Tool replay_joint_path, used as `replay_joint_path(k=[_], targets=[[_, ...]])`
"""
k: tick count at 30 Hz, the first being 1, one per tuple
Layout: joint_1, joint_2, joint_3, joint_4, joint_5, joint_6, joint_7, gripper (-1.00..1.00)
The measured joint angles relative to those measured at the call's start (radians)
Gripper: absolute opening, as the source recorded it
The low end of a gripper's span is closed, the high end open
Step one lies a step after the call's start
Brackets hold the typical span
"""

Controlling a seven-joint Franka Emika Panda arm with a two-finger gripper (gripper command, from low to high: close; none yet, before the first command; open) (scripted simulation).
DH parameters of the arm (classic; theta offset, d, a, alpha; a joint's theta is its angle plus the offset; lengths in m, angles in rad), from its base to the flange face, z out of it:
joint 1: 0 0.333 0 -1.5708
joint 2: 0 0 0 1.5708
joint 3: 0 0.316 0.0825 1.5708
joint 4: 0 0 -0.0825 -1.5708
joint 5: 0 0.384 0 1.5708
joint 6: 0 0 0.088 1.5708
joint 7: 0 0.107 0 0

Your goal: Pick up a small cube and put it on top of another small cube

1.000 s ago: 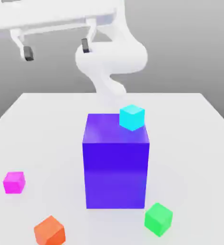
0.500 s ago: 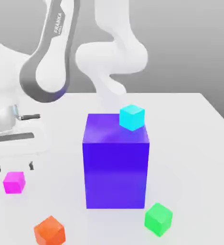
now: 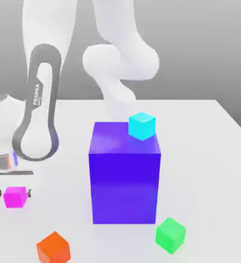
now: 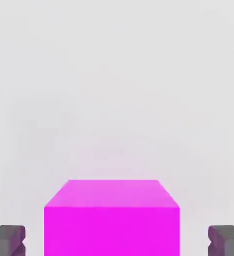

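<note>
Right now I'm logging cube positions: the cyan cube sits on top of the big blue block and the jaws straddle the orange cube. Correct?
One slip: the jaws straddle the magenta cube, not the orange cube, as the exterior view shows. The cyan cube does sit on the big blue block.

My exterior view sits off the arm, raised a little, facing across the white surface point(image 3: 204, 154) toward the arm's base, far enough back to take in the purple block point(image 3: 124, 174). My hand view looks down from close above the surface. Both views share the magenta cube point(image 3: 15, 196) point(image 4: 111, 220) between the pincer point(image 3: 13, 193) point(image 4: 117, 239) fingertips point(image 4: 6, 239)
</note>
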Motion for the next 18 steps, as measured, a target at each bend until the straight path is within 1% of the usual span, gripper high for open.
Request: replay_joint_path(k=[2,3,4,7,12,13,15,18], targets=[[0.0,0.0,0.0,0.0,0.0,-0.002,0.0,-1.0],[-0.015,0.012,0.018,0.004,0.017,0.006,-0.013,-1.0],[-0.007,0.005,0.008,0.002,0.008,0.002,-0.006,-1.0],[0.063,-0.052,-0.078,-0.018,-0.079,-0.032,0.061,-1.0],[0.179,-0.17,-0.233,-0.059,-0.264,-0.1,0.201,-1.0],[0.192,-0.192,-0.248,-0.06,-0.288,-0.112,0.223,-1.0],[0.225,-0.217,-0.2,-0.028,-0.266,-0.135,0.226,-1.0],[0.308,-0.244,-0.104,0.022,-0.251,-0.174,0.227,-1.0]])
